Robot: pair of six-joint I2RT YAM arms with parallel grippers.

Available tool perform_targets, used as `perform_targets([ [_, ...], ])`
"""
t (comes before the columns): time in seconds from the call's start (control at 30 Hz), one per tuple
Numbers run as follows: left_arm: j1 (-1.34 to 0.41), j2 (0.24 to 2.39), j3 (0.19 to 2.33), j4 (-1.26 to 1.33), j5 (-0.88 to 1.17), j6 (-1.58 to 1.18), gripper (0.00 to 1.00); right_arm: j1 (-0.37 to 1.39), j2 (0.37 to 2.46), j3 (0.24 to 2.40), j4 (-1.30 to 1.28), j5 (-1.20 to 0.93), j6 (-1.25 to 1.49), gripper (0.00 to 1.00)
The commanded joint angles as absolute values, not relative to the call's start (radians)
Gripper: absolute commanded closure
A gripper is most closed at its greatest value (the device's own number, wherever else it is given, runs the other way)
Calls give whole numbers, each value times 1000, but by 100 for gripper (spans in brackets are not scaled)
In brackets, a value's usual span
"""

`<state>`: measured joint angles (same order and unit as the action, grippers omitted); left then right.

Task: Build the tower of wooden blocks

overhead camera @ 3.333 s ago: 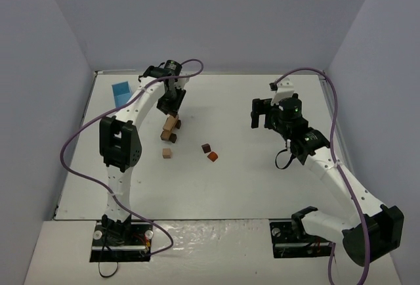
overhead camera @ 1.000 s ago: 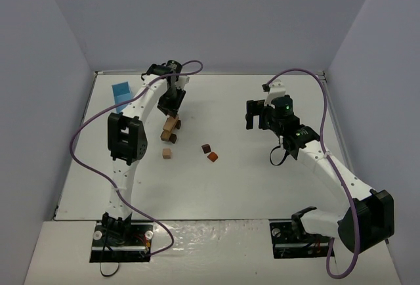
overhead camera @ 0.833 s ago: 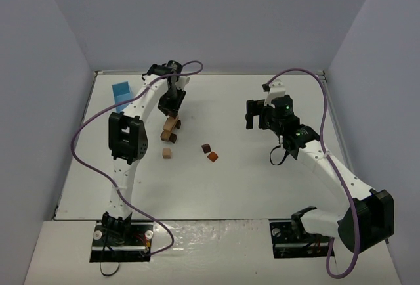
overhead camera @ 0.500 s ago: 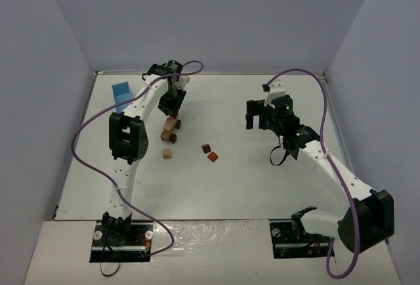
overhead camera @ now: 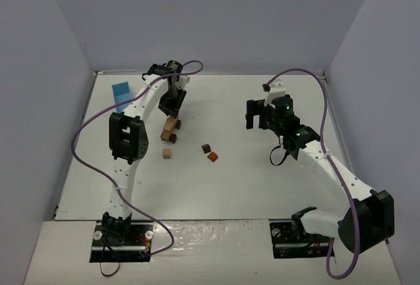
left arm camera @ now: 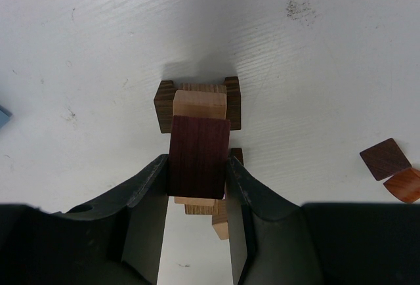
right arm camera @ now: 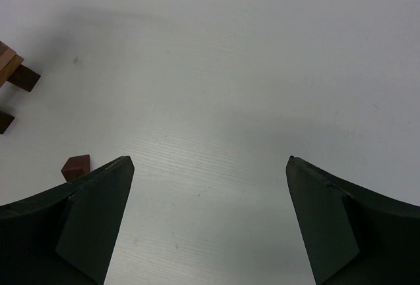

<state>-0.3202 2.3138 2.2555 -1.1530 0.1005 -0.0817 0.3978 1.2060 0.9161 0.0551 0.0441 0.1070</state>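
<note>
The tower [overhead camera: 171,127] is a small stack of tan and dark brown wood blocks at the table's back left. In the left wrist view its tan top block [left arm camera: 199,103] lies across dark brown pieces [left arm camera: 164,101]. My left gripper [left arm camera: 197,167] hangs straight over it, shut on a dark reddish-brown block [left arm camera: 199,147]. That block sits right above the tan top block; I cannot tell whether they touch. Loose blocks lie nearby: a tan cube [overhead camera: 167,153], a dark brown cube [overhead camera: 206,148] and an orange one [overhead camera: 212,156]. My right gripper [right arm camera: 210,167] is open over bare table, holding nothing.
A light blue box [overhead camera: 121,92] stands at the back left, near the wall. The left arm [overhead camera: 125,140] reaches up the left side, and the right arm [overhead camera: 321,160] crosses the right half. Walls close in the table's left, back and right sides.
Since the oldest frame the right arm has shifted slightly left and back. Over the last second nothing has visibly moved.
</note>
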Motion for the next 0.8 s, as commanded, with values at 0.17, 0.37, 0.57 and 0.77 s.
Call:
perform_targets([
  [0.17, -316, 2290, 2295, -1172, 100, -91, 88, 390, 1167, 917, 135, 48, 115, 0],
  [0.37, -314, 2293, 2293, -1172, 100, -94, 80, 391, 1166, 916, 136, 46, 117, 0],
  [0.57, -314, 2293, 2294, -1172, 94, -94, 80, 391, 1165, 916, 137, 42, 118, 0],
  [0.77, -314, 2299, 2295, -1172, 92, -94, 80, 391, 1166, 915, 137, 41, 119, 0],
])
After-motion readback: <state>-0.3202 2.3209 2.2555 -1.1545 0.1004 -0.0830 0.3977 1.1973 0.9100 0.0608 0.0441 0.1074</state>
